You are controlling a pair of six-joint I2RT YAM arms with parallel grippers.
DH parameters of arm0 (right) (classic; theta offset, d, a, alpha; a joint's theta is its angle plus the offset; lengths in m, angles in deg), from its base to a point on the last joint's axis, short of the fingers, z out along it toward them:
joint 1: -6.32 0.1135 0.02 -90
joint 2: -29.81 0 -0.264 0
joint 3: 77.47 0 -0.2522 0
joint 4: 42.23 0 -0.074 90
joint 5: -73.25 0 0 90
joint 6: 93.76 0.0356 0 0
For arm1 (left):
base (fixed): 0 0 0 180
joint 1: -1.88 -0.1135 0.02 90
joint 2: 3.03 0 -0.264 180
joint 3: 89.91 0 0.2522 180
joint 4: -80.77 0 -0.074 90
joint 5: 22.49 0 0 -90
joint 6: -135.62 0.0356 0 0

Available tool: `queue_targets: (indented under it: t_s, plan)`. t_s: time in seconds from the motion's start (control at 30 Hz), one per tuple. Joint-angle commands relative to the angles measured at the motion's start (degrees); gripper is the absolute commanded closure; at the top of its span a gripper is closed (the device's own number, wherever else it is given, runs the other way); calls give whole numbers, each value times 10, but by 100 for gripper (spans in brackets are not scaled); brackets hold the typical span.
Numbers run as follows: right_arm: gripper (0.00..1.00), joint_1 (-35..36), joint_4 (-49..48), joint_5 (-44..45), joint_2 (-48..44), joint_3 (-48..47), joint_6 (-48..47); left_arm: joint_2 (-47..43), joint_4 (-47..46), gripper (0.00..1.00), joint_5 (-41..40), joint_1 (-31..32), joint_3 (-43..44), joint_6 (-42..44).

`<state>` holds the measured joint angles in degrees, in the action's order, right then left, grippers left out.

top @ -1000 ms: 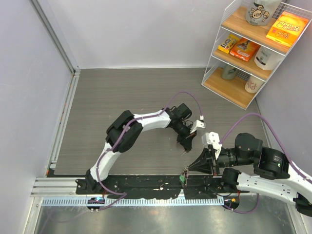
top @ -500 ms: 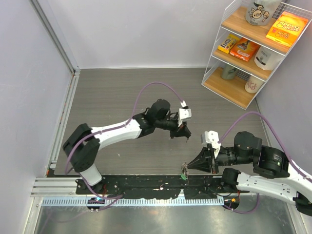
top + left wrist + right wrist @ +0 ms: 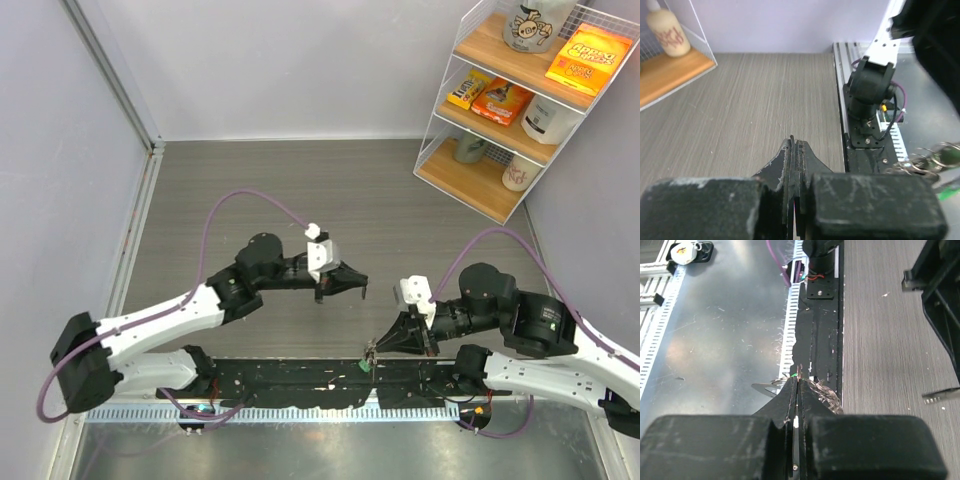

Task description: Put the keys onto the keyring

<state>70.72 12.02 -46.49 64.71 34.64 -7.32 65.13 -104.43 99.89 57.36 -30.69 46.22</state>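
My right gripper (image 3: 378,347) (image 3: 799,382) is shut on the keyring (image 3: 368,354) (image 3: 826,391), a tangle of thin silvery loops with a small green piece (image 3: 794,375), held over the black base strip at the table's near edge. The keyring (image 3: 929,160) also shows at the right edge of the left wrist view. My left gripper (image 3: 357,286) (image 3: 795,145) hangs shut above the grey table, up and left of the ring and apart from it. A thin silver key (image 3: 940,396) juts from its tip, held edge-on between the fingers.
A wire shelf (image 3: 510,100) with boxes, mugs and a bottle (image 3: 667,32) stands at the back right. A black base strip (image 3: 300,380) runs along the near edge. An aluminium rail (image 3: 130,250) borders the table's left side. The right arm's base (image 3: 870,95) stands by the strip.
The left arm has unfolded and swung left, carrying its shut gripper left and up. The right gripper has slid a little left with the keyring.
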Motion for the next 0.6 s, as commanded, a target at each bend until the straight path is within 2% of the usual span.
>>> queue_targets:
  t_s: [0.0, 0.37, 0.57]
  plan:
    - [95, 2, -40, -70, 1, -35, -53, -82, -46, 100, 6, 16, -35, -2]
    - [95, 1, -45, -154, 40, -59, -110, -232, -63, 100, 37, 34, -127, -2]
    - [95, 2, -74, -174, 83, -64, -117, -263, -80, 100, 81, 36, -147, -19]
